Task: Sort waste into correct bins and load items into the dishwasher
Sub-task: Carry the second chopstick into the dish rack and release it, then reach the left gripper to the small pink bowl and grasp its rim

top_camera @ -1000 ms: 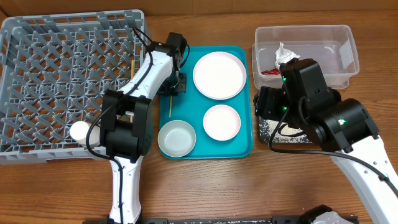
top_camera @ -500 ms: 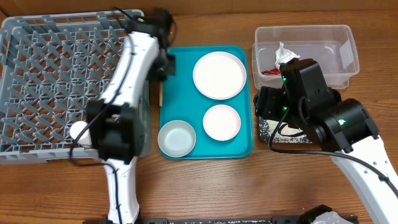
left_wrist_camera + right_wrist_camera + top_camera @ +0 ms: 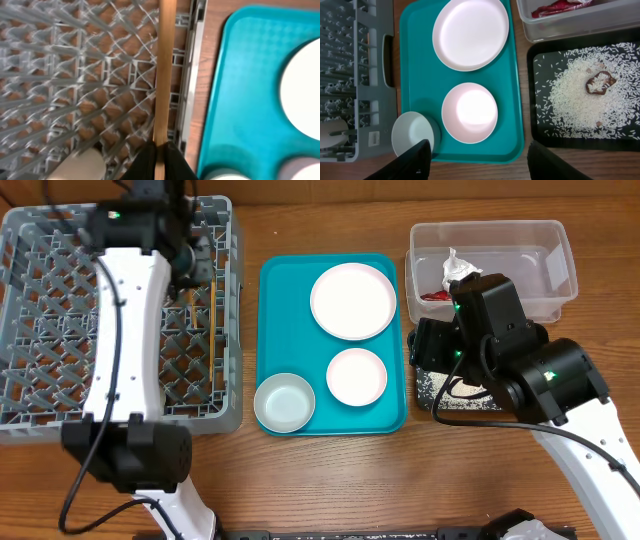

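The left arm reaches up across the grey dish rack [image 3: 60, 300], which sits to the left of the teal tray [image 3: 290, 310]. Its left gripper [image 3: 159, 150] hangs over the rack's side nearest that tray. The jaws are pinched tight on a wooden chopstick [image 3: 164, 70], which points straight away from the wrist above the lattice floor. I cannot tell whether one stick or two is clamped. The right arm is bent to the right of the teal tray. Its right gripper [image 3: 479, 150] is spread wide and has hold of nothing.

Everything rests on a wooden table [image 3: 330, 480]. On the teal tray lie a white plate [image 3: 352, 300], a white bowl [image 3: 357, 376] and a second bowl [image 3: 284, 402] at its near left corner. To the right of the tray stands the clear tub [image 3: 560, 240], holding the red wrapper [image 3: 555, 7] and the napkin [image 3: 455, 265]. Also to its right, the black tray [image 3: 540, 100] carries rice grains [image 3: 575, 100] and a brown chunk [image 3: 596, 82].

A second ago the left gripper was at the teal tray's left edge, over the chopstick lying there. It has since swung left over the rack. The right arm has not moved.
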Action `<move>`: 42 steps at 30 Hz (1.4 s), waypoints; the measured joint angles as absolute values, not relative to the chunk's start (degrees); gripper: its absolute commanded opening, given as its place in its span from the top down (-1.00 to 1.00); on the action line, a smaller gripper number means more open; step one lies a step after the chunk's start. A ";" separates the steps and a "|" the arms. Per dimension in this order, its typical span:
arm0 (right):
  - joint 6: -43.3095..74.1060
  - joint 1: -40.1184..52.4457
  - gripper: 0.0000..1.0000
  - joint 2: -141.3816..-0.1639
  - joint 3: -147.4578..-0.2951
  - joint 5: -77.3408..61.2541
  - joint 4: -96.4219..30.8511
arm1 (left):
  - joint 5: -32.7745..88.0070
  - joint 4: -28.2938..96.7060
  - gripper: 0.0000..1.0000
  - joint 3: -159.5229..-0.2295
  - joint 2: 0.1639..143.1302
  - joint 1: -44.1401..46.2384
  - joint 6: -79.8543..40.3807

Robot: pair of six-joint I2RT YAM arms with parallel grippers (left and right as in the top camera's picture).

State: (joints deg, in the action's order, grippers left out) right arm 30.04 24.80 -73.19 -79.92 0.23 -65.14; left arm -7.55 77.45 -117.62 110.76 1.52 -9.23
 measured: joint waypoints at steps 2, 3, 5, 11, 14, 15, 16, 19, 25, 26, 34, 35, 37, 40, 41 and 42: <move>30.04 24.80 -0.29 -73.19 -79.92 0.23 -65.21 | -7.99 73.28 0.83 -111.94 111.55 1.50 -8.45; 30.04 24.80 -0.29 -73.19 -79.94 0.21 -65.17 | -8.12 71.99 0.81 -109.75 111.96 1.50 -8.21; 30.02 24.80 -0.29 -73.19 -79.92 0.21 -65.21 | -8.47 69.78 0.79 -106.13 112.84 1.50 -7.53; 30.02 24.80 -0.30 -73.19 -79.92 0.23 -65.14 | -8.86 63.79 0.80 -101.16 113.30 1.50 -7.03; 30.02 24.80 -0.30 -73.19 -79.94 0.23 -65.19 | -8.84 61.56 0.81 -97.93 113.27 1.45 -7.05; 30.02 24.80 -0.30 -73.19 -79.92 0.21 -65.19 | -8.86 60.88 0.84 -96.49 113.27 1.45 -7.03; 30.02 24.77 -0.30 -73.19 -79.94 0.21 -65.17 | -8.84 60.69 0.86 -95.33 113.27 1.45 -7.07; 30.04 24.80 -0.30 -73.19 -79.92 0.21 -65.21 | -8.84 62.37 0.85 -93.34 113.27 1.45 -7.05; 30.04 24.80 -0.30 -73.19 -79.92 0.21 -65.21 | -6.17 72.27 0.58 -100.18 113.16 1.45 -7.03; 30.02 24.77 -0.34 -73.21 -79.94 0.21 -65.17 | -5.21 73.49 0.56 -102.30 112.71 1.45 -6.96; 30.02 24.80 -0.58 -73.21 -79.94 0.23 -65.25 | 5.41 82.11 0.37 -109.38 97.03 2.33 -5.76; 30.02 24.80 -0.59 -73.21 -79.92 0.23 -65.32 | 6.35 83.13 0.28 -109.45 94.54 2.96 -5.67; 30.06 24.80 -0.64 -73.19 -79.92 0.23 -65.41 | 7.77 84.44 -0.44 -109.45 89.47 5.65 -5.43; 30.00 24.80 -0.72 -73.19 -79.94 0.21 -65.36 | 9.13 85.23 -1.00 -109.10 85.84 9.87 -5.37; 30.06 24.80 -0.74 -73.19 -79.94 0.23 -65.36 | 9.93 85.78 -1.00 -109.01 85.49 11.00 -5.39; 30.00 24.80 -0.76 -73.19 -79.92 0.21 -65.32 | 11.05 86.26 -1.00 -108.92 85.47 12.01 -5.48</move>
State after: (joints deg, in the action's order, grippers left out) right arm 30.00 24.80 -73.19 -79.92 0.21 -65.32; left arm 11.05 86.26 -108.92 85.47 12.01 -5.48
